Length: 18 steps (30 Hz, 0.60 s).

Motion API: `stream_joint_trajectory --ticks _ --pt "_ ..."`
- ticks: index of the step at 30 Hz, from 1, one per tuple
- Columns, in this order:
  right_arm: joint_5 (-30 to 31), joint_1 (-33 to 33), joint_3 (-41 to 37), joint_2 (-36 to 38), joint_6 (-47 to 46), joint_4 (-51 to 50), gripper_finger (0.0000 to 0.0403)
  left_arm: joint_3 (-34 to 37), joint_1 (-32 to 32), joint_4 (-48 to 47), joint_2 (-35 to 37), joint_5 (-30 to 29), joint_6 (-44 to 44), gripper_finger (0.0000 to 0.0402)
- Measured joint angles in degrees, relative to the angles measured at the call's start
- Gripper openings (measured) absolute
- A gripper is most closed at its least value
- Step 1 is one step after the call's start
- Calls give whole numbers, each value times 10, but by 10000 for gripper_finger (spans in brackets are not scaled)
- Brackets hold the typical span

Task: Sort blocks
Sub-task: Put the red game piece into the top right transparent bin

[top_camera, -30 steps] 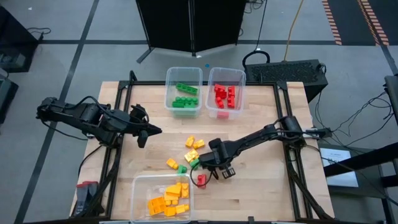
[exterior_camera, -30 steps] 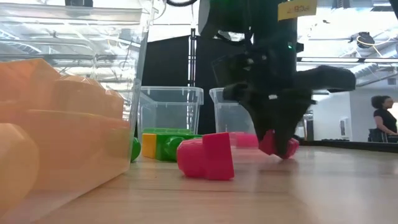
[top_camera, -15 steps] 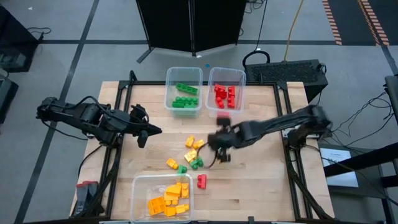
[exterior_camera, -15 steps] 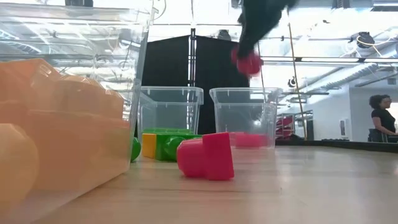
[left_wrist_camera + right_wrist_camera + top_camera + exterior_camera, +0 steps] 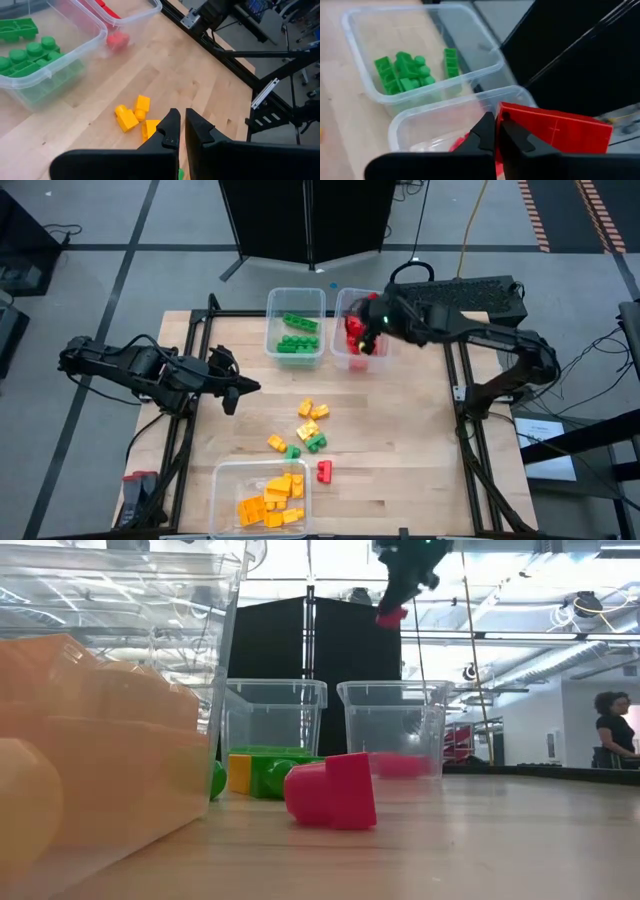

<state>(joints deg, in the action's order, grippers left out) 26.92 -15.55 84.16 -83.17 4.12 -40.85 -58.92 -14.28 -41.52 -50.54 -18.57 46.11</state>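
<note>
My right gripper (image 5: 370,336) hangs above the red tub (image 5: 340,310) at the table's far edge, shut on a red block (image 5: 555,131); the low view shows that block (image 5: 391,616) high over the tub (image 5: 395,725). Inside the tub lie more red blocks (image 5: 354,326). My left gripper (image 5: 250,388) is shut and hovers over the table's left part, touching nothing. Loose on the table's middle lie yellow blocks (image 5: 312,412), green blocks (image 5: 316,442) and one red block (image 5: 324,471). My right gripper pinches the red block between its two fingers at one end (image 5: 512,117); the rest of the block sticks out to one side of the fingers. The fingers slant down from above. The block is lifted clear and hangs at the fingertips (image 5: 400,595) over the red tub.
A tub with green blocks (image 5: 295,325) stands left of the red tub. A tub with yellow blocks (image 5: 262,498) stands at the near edge and fills the low view's left (image 5: 100,740). A person (image 5: 612,730) stands in the room beyond the table.
My right gripper has risen from the table near the loose red block, carrying a red block, and swung toward the far edge until it is over the red tub. It has closed on the block. The loose blocks have not moved.
</note>
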Motion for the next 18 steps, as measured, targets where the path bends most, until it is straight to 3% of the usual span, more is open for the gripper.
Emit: stream_joint_trajectory --ticks 6,9,12,18 --pt "-144 -66 0 -33 12 1 3 0 0 -1 0 0 0 0" --pt "-168 -79 0 -37 13 -7 25 0 0 -1 0 -1 0 0" --pt "-169 -87 0 -38 11 -25 73 0 0 -2 0 -2 0 0" --pt "-175 -89 0 -36 11 -37 205 0 0 -2 0 -11 0 0"
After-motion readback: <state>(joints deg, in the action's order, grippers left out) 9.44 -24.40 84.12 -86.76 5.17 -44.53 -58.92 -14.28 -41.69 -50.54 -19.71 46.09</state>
